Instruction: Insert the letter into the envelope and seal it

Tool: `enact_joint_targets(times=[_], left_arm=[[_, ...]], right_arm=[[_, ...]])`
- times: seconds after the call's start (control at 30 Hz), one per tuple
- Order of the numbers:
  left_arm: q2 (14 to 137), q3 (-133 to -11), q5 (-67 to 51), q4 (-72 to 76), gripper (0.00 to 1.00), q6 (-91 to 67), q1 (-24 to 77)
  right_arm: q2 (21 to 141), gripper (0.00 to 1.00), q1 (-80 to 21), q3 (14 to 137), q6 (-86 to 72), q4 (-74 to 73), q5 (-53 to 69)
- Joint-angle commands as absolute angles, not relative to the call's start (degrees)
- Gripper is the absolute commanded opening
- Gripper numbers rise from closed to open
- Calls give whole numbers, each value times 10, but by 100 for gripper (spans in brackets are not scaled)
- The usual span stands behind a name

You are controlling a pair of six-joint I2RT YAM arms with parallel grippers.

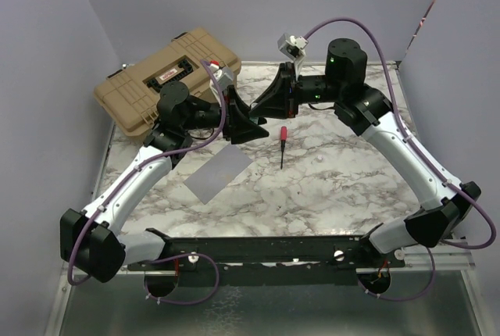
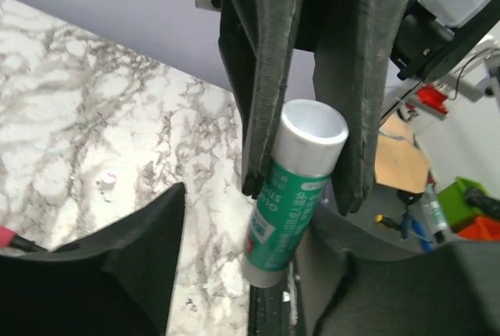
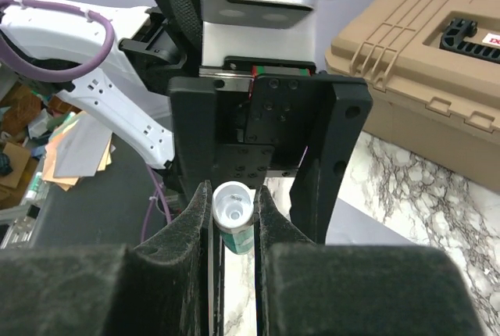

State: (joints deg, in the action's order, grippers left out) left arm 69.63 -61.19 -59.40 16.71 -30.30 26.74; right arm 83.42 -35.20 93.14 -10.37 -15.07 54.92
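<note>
The pale grey envelope lies flat on the marble table, left of centre. The tan letter is not in view. My two grippers meet in the air at the back of the table. My right gripper is shut on the white end of a green glue stick, which also shows in the left wrist view. My left gripper is open, its jaws wide apart on either side of the stick's lower grey end. From above, the left gripper and the right gripper face each other.
A big tan hard case stands at the back left. A red-handled screwdriver lies on the table right of the envelope. A small white cap-like thing lies on the marble. Grey walls close in the left, back and right.
</note>
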Motion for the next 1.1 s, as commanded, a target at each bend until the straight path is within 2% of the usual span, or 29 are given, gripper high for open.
enact_joint_targets(times=[0.0,0.07,0.23,0.33,0.4,0.5,0.53,0.6,0.63,0.67,0.7,0.73,0.8,0.87,1.07], left_arm=[[697,-624,-588,162,51,-322,265],[698,-622,-584,163,51,-323,264],[687,-613,-569,163,62,-329,248],[683,-609,-563,164,61,-331,244],[684,-605,-560,171,51,-338,242],[683,-596,-557,193,11,-354,242],[683,-592,-552,199,1,-355,242],[680,-588,-533,201,0,-354,242],[679,-585,-523,202,0,-353,242],[679,-581,-507,201,0,-354,242],[677,-577,-487,202,0,-357,242],[676,-572,-463,202,0,-363,241],[674,-562,-409,202,0,-387,242],[669,-551,-345,203,0,-422,241],[650,-537,-220,201,0,-542,242]], right_arm=[[856,0,-356,966,-54,-238,565],[860,0,-356,968,-50,-246,563],[860,0,-356,967,-35,-264,559],[858,0,-356,964,-33,-267,559],[858,0,-356,964,-35,-267,561],[862,0,-356,965,-45,-264,566],[863,0,-356,966,-57,-260,562],[863,1,-355,964,-87,-243,535],[860,8,-355,957,-105,-229,514],[855,24,-355,948,-120,-215,488],[847,45,-356,935,-136,-198,451],[835,59,-355,915,-153,-175,414],[805,74,-356,875,-174,-134,328],[784,79,-356,837,-182,-102,262],[775,79,-369,798,-138,-99,208]])
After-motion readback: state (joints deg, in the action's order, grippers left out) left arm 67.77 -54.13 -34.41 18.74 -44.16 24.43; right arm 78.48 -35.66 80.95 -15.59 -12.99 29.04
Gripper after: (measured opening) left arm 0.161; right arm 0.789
